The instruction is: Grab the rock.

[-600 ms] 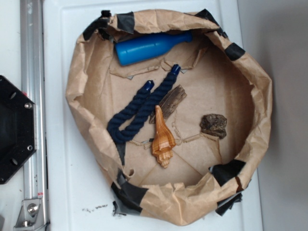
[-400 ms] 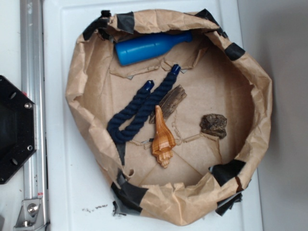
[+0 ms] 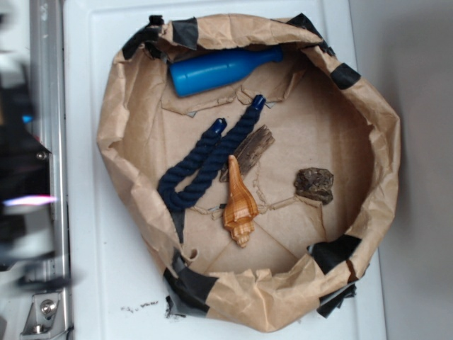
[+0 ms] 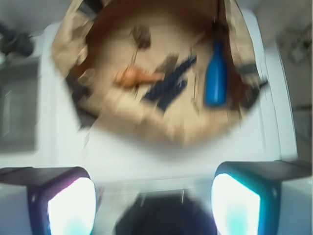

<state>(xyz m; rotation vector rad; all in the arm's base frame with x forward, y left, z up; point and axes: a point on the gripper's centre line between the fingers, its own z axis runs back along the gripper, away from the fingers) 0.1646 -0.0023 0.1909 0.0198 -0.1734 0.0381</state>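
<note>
The wrist view is smeared, and the arm is only a dark blur at the exterior view's left edge. The gripper [image 4: 153,198] is spread, nothing between its fingers. One rough, lumpy rock [image 3: 315,183] lies alone (right part) in the crumpled paper basin [image 3: 117,134], apart from one glossy shell [image 3: 238,203], one splintery wood piece [image 3: 253,151], one rope [image 3: 205,159], one bottle [image 3: 221,69].

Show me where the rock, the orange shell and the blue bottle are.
rock [image 3: 314,183]: exterior view, middle of its lumpy top.
orange shell [image 3: 238,204]: exterior view, the wide middle whorl.
blue bottle [image 3: 212,71]: exterior view, centre of the body.
</note>
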